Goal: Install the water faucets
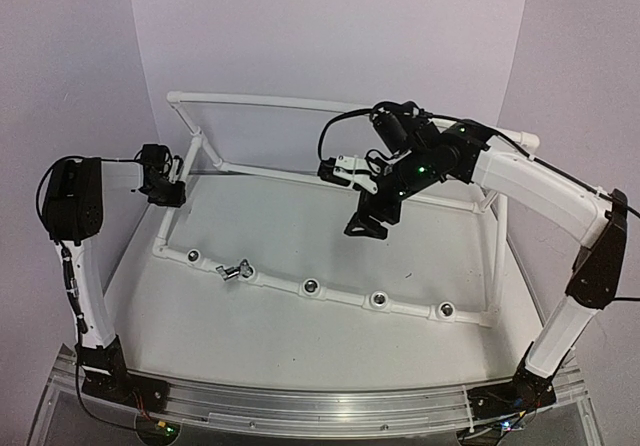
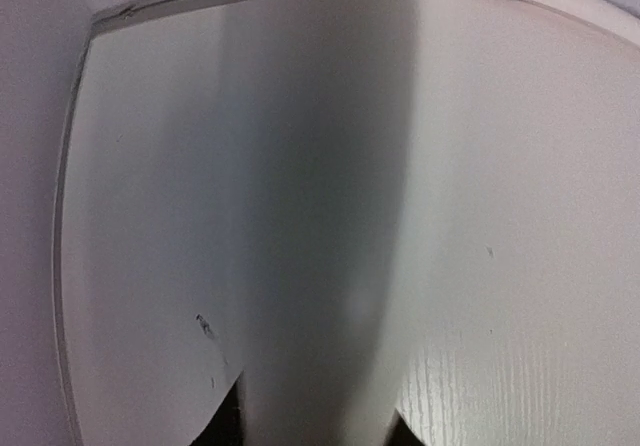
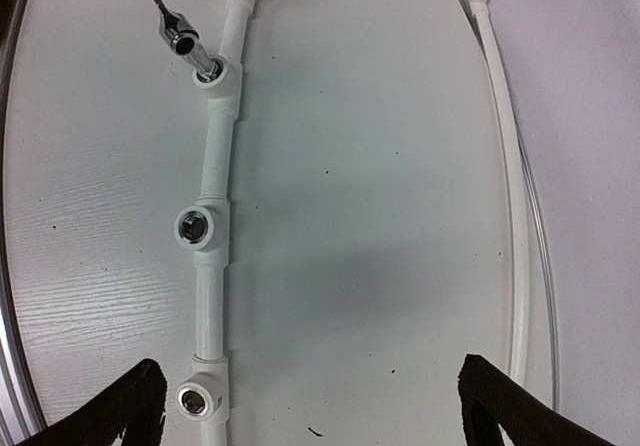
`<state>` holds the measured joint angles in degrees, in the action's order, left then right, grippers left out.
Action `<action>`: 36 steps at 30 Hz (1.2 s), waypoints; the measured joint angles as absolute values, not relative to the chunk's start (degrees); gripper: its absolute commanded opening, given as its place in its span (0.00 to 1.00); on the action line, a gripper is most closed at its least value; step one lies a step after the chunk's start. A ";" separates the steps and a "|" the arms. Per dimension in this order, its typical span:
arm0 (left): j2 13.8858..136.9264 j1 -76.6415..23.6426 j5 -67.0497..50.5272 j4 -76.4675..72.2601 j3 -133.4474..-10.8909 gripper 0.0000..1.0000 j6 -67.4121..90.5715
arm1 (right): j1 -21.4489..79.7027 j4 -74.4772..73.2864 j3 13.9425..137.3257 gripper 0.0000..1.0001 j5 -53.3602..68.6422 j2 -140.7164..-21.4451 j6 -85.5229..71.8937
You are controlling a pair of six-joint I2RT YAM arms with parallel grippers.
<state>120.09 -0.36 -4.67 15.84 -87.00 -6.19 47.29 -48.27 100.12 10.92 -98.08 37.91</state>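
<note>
One water faucet (image 1: pixel 235 270), a small silvery tap, stands tilted in a socket of the white pipe frame's front rail (image 1: pixel 345 294). The right wrist view has the faucet (image 3: pixel 185 38) at the top left, its stem in the socket. My left gripper (image 1: pixel 171 194) is at the frame's slanted left pipe (image 1: pixel 180 171). In the left wrist view that pipe (image 2: pixel 320 216) fills the gap between the two dark fingertips (image 2: pixel 225 424), so the gripper (image 2: pixel 312 428) is shut on it. My right gripper (image 1: pixel 368 224) hangs open above the middle of the frame, and it (image 3: pixel 320 416) holds nothing.
Several open sockets (image 1: pixel 313 287) with dark centres line the front rail, and two sockets (image 3: pixel 194 227) show close in the right wrist view. The frame's back rail (image 1: pixel 270 101) and right post (image 1: pixel 498 256) stand raised. Purple walls close in the white table (image 1: pixel 300 226).
</note>
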 measured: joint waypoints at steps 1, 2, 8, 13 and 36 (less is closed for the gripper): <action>120.08 -0.32 -4.72 15.87 -86.98 0.05 -7.96 | 47.29 -48.31 100.06 0.98 10.90 -98.03 37.92; 119.99 -0.42 -4.65 15.96 -86.89 0.02 -8.77 | 47.29 -48.36 99.98 0.98 10.89 -98.02 37.93; 117.32 -2.12 -1.87 15.41 -83.60 0.00 -7.18 | 47.29 -48.94 99.94 0.96 10.36 -98.02 38.59; 112.13 -4.74 1.37 15.57 -77.82 0.00 -3.68 | 47.29 -49.34 100.22 0.90 9.70 -98.02 40.12; 99.41 -16.31 6.38 21.47 -64.76 0.95 17.77 | 68.25 -49.28 98.76 0.84 -0.89 -101.90 51.09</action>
<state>99.41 -16.31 6.38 21.47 -64.76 17.77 68.25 -49.28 98.76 -0.89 -101.90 51.09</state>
